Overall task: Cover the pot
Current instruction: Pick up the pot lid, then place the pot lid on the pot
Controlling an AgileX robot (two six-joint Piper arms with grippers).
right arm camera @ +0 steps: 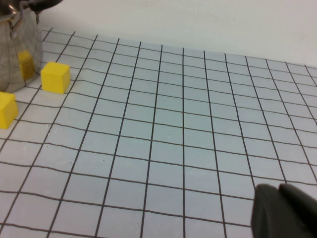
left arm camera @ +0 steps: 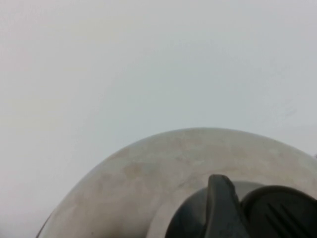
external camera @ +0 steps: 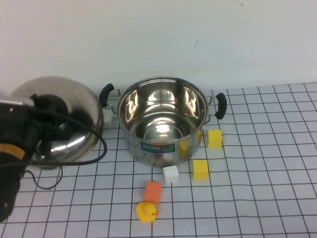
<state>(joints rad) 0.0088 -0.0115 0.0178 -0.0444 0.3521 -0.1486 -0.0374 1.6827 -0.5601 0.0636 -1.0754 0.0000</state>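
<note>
Pot (external camera: 163,121) first: we see it standing open and empty at the middle of the worktop (external camera: 267,188), its label facing us and nothing on its rim, so covering is not yet done. Our left gripper (external camera: 47,106) sits at nine o'clock from the pot, against the black knob of the lid (external camera: 74,119); the lid is tilted up on edge, its dome toward us, just beside the pot's near handle. We judge the gripper closed on the knob, lid lifted (the left wrist view shows dome and knob close in, though the fingers themselves are hard to make out). What remains is to carry the lid across, level it and set it on the rim.

Our right gripper (right arm camera: 285,213) hovers low over bare worktop at three o'clock, well apart from the pot; it is shut, with nothing in it.

White gridded worktop, plain white wall behind. Two yellow blocks, a white block, an orange block and a rubber duck lie near the pot, around five and six o'clock.
</note>
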